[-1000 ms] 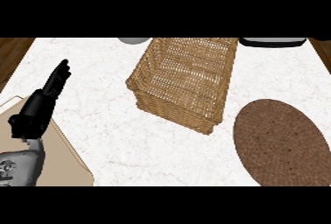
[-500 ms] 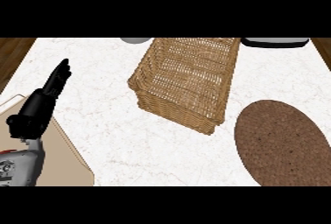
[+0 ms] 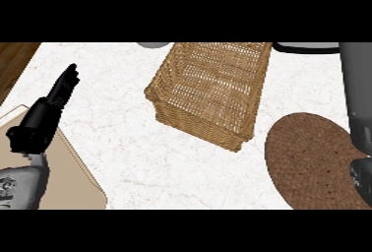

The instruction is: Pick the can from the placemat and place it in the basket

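bare counter (image 3: 131, 142) left of basket (image 3: 207, 88)

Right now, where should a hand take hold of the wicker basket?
Probably the left long rim of the basket, coming from the left with the left hand: no handles show, the top is open, and that wall faces it.

- Your left hand (image 3: 45, 115) rests at the counter's left edge, fingers straight, pointing up.
- Your right forearm (image 3: 357, 93) runs down the right edge; its hand is barely visible.
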You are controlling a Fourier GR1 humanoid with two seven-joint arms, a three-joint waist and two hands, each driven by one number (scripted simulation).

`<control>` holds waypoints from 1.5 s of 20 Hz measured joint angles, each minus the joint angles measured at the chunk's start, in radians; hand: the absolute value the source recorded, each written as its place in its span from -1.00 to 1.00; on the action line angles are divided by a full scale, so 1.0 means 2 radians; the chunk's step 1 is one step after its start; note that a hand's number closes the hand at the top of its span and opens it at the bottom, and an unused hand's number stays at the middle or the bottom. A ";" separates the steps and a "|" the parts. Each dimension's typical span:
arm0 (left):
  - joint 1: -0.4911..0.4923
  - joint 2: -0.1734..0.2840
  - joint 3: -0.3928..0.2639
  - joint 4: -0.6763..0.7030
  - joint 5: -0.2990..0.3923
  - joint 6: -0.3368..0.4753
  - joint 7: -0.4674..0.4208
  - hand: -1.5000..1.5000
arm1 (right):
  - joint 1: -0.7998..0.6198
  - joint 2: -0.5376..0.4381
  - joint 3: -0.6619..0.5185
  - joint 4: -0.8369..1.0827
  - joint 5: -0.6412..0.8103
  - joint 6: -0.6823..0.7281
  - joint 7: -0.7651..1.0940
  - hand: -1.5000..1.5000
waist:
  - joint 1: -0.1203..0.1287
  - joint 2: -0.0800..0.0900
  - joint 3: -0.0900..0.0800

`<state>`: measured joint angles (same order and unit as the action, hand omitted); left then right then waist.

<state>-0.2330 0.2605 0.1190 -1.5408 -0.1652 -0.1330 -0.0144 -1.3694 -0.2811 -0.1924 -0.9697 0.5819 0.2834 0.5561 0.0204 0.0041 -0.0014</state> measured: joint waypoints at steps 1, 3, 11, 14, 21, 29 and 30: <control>-0.005 -0.004 -0.003 0.006 -0.005 0.005 0.001 0.00 | -0.005 0.004 0.002 0.011 0.000 0.003 0.005 1.00 | -0.001 0.000 0.000; -0.002 -0.003 -0.002 0.004 -0.003 0.003 0.003 0.00 | -0.013 0.015 0.006 0.027 0.000 0.006 0.017 1.00 | -0.001 0.000 0.000; 0.005 -0.006 -0.002 -0.006 -0.003 0.001 0.004 0.00 | -0.024 0.013 0.053 0.091 0.043 0.036 0.035 1.00 | -0.001 0.000 0.000; 0.007 -0.012 -0.004 0.003 -0.008 0.007 -0.008 0.00 | -0.025 0.002 0.073 0.107 0.064 0.049 0.026 1.00 | -0.002 0.000 0.000; 0.015 -0.009 -0.001 -0.013 -0.005 0.001 -0.001 0.00 | -0.032 0.003 0.081 0.143 0.070 0.082 0.004 -1.00 | -0.002 0.000 0.000; 0.014 -0.012 -0.002 -0.013 -0.008 0.001 0.002 0.00 | -0.034 0.014 0.038 0.153 0.040 0.047 -0.016 -1.00 | -0.002 0.000 0.000; 0.013 -0.013 -0.002 -0.013 -0.008 0.002 0.005 0.00 | -0.032 0.018 0.028 0.148 0.033 0.030 -0.017 -1.00 | -0.003 0.000 0.001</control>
<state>-0.2078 0.2339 0.1146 -1.5674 -0.1807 -0.1288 -0.0051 -1.4336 -0.2444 -0.1370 -0.6728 0.6487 0.3431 0.5229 0.0153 0.0036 -0.0001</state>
